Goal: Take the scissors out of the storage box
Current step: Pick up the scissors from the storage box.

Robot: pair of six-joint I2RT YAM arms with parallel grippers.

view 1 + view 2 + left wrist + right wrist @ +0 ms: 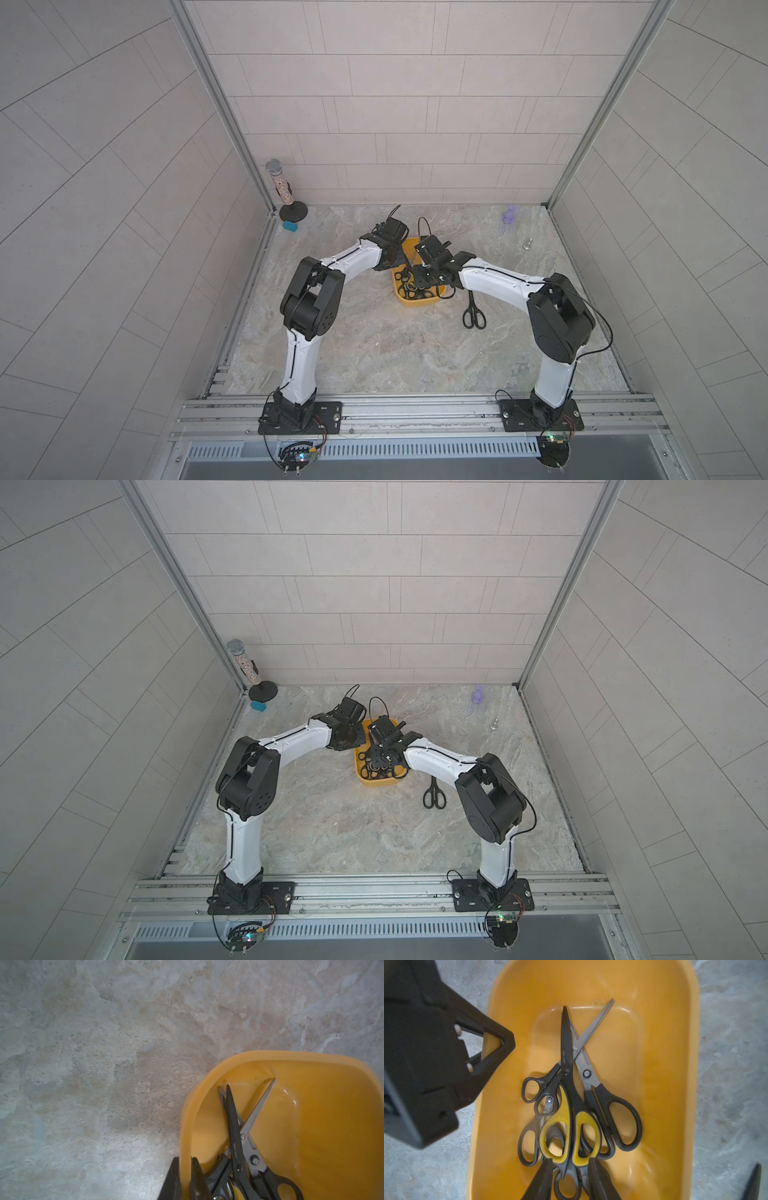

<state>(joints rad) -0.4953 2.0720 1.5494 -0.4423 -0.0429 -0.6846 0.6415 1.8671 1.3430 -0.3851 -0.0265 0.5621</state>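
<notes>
Marble-pattern table (374,353). Yellow storage box (664,1043) mid-table, its wall clamped by left gripper (185,1167). Right gripper (570,1167) inside box, fingers apart beside yellow-handled scissors (583,1120); grasp cannot be told. Black-handled scissors (606,1095) heaped in box. One black pair (473,311) on table beside box.

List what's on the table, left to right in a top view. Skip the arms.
microphone on its stand → storage box → scissors lying outside the box → purple figurine → small silvery object. Teal block left out: it overlaps the stand.
</notes>
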